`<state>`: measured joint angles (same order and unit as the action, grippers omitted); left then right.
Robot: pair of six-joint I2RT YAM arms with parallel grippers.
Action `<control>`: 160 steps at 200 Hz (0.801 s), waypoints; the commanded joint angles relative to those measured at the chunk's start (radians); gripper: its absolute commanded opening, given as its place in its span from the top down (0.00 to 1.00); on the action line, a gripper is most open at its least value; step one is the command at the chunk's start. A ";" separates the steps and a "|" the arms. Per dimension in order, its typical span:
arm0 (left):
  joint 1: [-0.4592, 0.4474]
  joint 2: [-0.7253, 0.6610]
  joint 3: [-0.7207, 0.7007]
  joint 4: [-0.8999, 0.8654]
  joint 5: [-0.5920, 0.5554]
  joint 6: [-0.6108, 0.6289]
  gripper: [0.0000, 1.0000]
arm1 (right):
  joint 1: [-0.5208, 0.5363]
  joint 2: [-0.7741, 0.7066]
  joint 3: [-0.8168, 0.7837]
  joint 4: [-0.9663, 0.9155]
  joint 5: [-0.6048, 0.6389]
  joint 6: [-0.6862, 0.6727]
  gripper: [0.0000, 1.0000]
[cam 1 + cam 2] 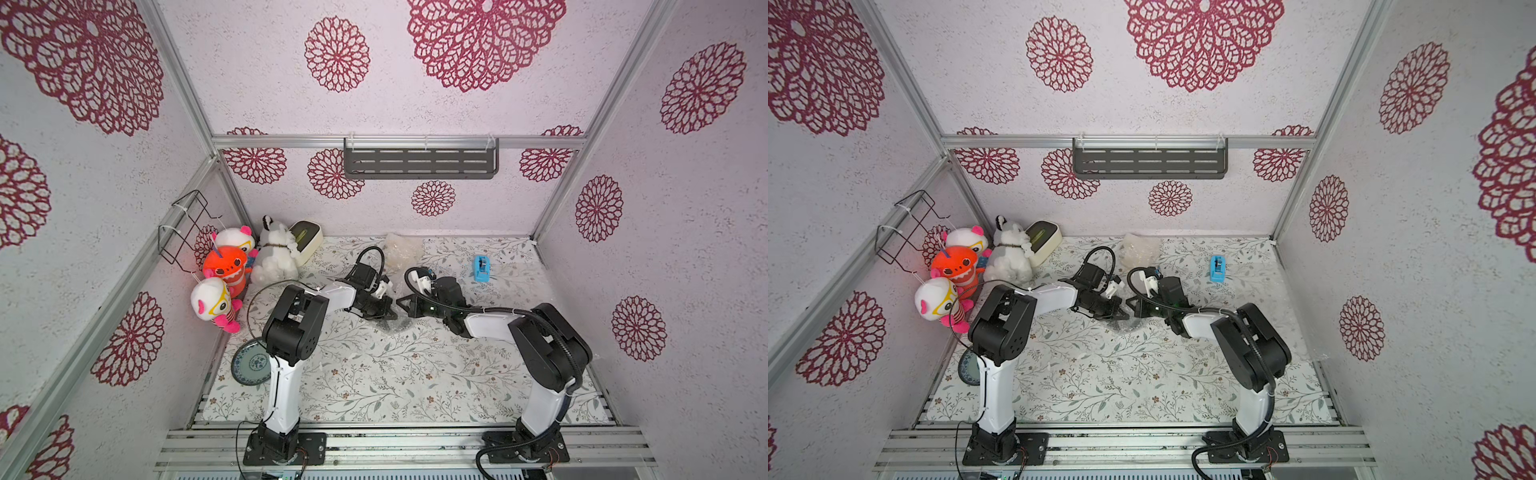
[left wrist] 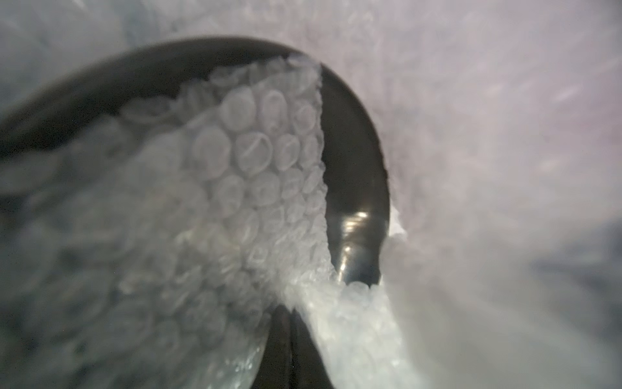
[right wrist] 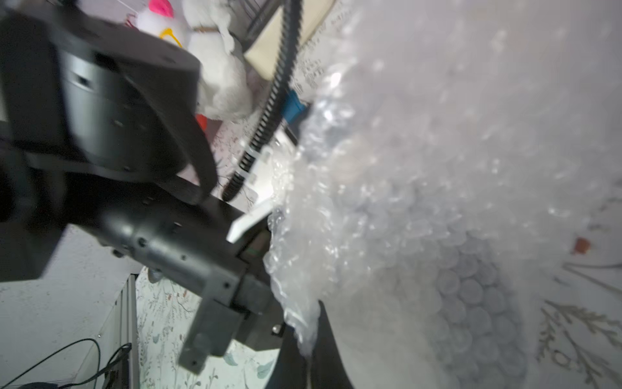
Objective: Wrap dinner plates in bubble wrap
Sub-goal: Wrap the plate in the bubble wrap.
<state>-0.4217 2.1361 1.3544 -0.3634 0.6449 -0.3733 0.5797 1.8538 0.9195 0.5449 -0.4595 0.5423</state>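
Left wrist view: the black plate (image 2: pixel 353 151) lies under a fold of bubble wrap (image 2: pixel 252 161) that covers most of its face and leaves one crescent of glossy rim bare. The sheet gathers to a point at the dark fingers (image 2: pixel 286 343) of the left claw, which are closed together on the wrap.

Right wrist view: the fingers (image 3: pixel 323 350) of the right claw pinch a crinkled edge of the bubble wrap (image 3: pixel 404 202), and the jaws are closed on it. The body of the left claw sits just beside this edge.

Clock reference: 12 o'clock is the far wall and 6 o'clock is the arm bases.

- Both top views: the left claw (image 1: pixel 388 316) and right claw (image 1: pixel 399 302) meet tip to tip near the centre of the desk (image 1: pixel 395 386). The black plate (image 1: pixel 392 327) shows only as a dark patch directly below them.
- The grey-teal plate (image 1: pixel 249 365) lies at 8 o'clock, at the desk edge beside the left arm, partly hidden by it and unwrapped.
- A crumpled bundle of wrap (image 1: pixel 401 247) rests at 12 o'clock. Its contents cannot be determined.
- The blue tape dispenser (image 1: pixel 482 269) stands at 2 o'clock.
- The plush toys (image 1: pixel 232 270) and cream box (image 1: pixel 307 239) occupy the 10 to 11 o'clock corner.
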 commanded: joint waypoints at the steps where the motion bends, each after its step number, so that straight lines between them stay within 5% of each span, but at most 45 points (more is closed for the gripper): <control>1: 0.020 0.035 -0.007 -0.022 -0.050 -0.015 0.97 | 0.025 0.015 -0.016 -0.039 0.081 0.032 1.00; 50: 0.037 0.015 -0.026 0.055 0.022 -0.084 0.86 | 0.055 0.117 0.000 -0.201 0.016 0.002 1.00; 99: 0.122 -0.286 -0.290 0.332 0.063 -0.208 0.47 | 0.055 0.129 0.023 -0.277 0.077 0.011 1.00; 124: 0.109 -0.329 -0.359 0.456 0.096 -0.237 0.37 | 0.055 0.140 0.036 -0.271 0.048 0.008 1.00; 137: 0.068 -0.327 -0.340 0.441 0.047 -0.232 0.27 | 0.056 0.137 0.034 -0.252 0.028 0.007 1.00; 160: 0.027 -0.271 -0.270 0.352 -0.104 -0.245 0.27 | 0.058 0.125 0.011 -0.192 -0.008 0.016 1.00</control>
<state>-0.3439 1.8198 1.0275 -0.0025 0.6685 -0.5884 0.6197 1.9491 0.9653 0.4046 -0.4316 0.5663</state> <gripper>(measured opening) 0.736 0.052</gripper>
